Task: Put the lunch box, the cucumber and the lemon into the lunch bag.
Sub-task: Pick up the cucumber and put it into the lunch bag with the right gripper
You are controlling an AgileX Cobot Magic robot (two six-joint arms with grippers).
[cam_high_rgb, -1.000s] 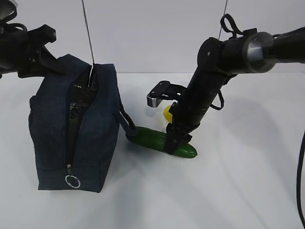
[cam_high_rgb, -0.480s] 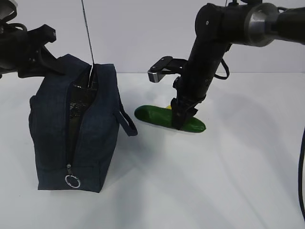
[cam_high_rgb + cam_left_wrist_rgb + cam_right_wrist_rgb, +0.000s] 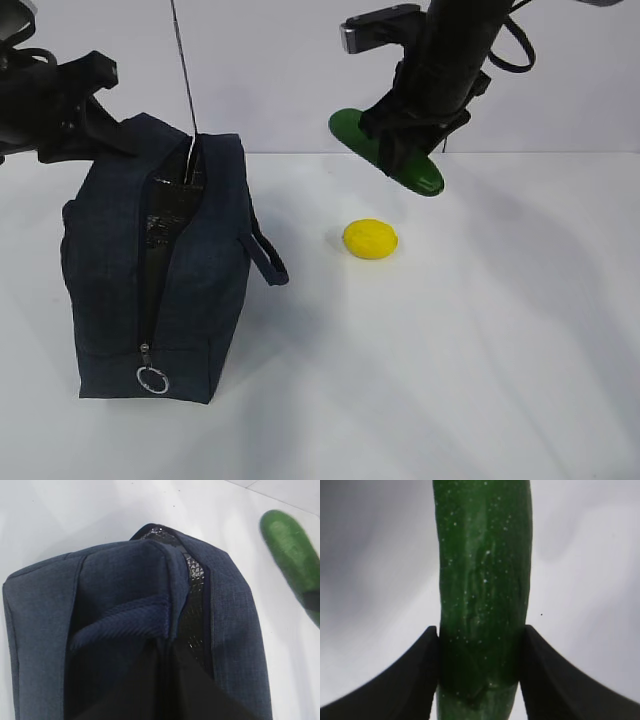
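The navy lunch bag (image 3: 205, 270) stands upright at the left with its zipper open, showing a dark lining. My left gripper (image 3: 165, 680) is shut on the fabric at the bag's top edge by the opening; it shows at the upper left of the exterior view (image 3: 85, 125). My right gripper (image 3: 408, 150) is shut on the dark green cucumber (image 3: 350, 130) and holds it tilted in the air, right of the bag and above the table. The fingers (image 3: 415, 680) clamp the cucumber (image 3: 482, 580) across its width. The cucumber's tip also shows in the left wrist view (image 3: 295, 555). The yellow lemon (image 3: 370, 239) lies on the table below it. The lunch box is out of view.
The table (image 3: 480, 380) is white, with a white wall behind. The bag's strap loop (image 3: 266, 256) sticks out toward the lemon, and the silver ring pull (image 3: 152, 379) hangs low at the front. A thin cable (image 3: 183, 70) hangs over the bag.
My right gripper has lifted the cucumber off the table, up and back, and the lemon behind it is now in full view. The left arm and the bag have not moved.
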